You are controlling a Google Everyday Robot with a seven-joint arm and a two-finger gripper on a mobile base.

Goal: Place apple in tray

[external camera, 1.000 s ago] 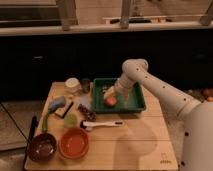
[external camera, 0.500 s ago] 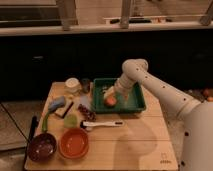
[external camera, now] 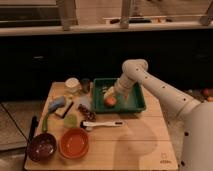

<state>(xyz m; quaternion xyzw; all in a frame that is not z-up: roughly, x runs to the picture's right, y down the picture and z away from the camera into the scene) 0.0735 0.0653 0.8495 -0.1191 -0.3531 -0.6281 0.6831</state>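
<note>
The apple [external camera: 110, 101], small and orange-red, lies inside the dark green tray [external camera: 135, 106] near its left half. The tray stands at the back of the wooden table. My gripper [external camera: 116, 95] hangs from the white arm directly over the tray, just above and to the right of the apple, very close to it. Whether it touches the apple does not show.
An orange bowl [external camera: 74, 143] and a dark purple bowl [external camera: 42, 147] stand at the front left. A white brush [external camera: 102, 124] lies in front of the tray. A white cup [external camera: 73, 84], a blue cloth [external camera: 57, 104] and a green item [external camera: 71, 120] are at the left.
</note>
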